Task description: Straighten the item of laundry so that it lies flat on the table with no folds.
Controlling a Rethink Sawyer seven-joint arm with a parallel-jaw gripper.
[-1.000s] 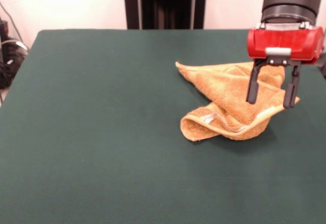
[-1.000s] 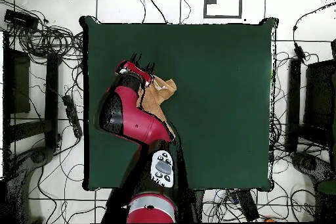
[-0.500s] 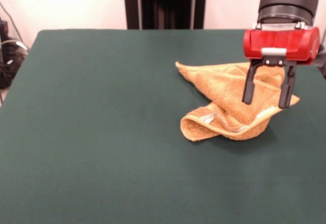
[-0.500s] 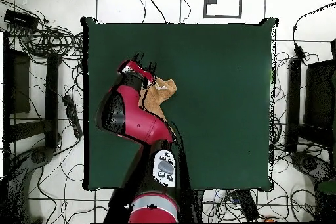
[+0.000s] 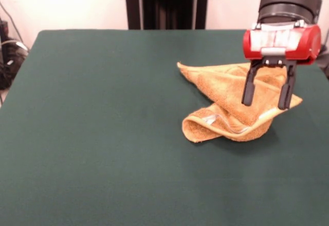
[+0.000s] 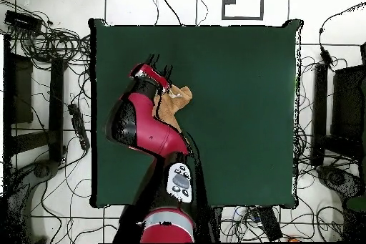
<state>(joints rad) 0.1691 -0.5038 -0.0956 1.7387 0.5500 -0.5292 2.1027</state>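
The item of laundry (image 5: 231, 100), an orange-tan terry towel, lies crumpled and folded over itself on the right half of the dark green table (image 5: 103, 123). A rolled fold with a pale woven band faces the front. My gripper (image 5: 265, 100) hangs open well above the table, in front of the towel's right part as the front view shows it, its two black fingers spread apart with nothing between them. In the overhead view the red arm covers most of the towel (image 6: 179, 101), and the gripper (image 6: 160, 63) points toward the table's far side.
Cables and equipment lie on the floor around the table (image 6: 236, 112) in the overhead view. Dark gear with wires (image 5: 9, 56) sits beyond the table's left edge in the front view.
The gripper has shifted slightly to the left and risen a little, staying open. The towel has not moved.
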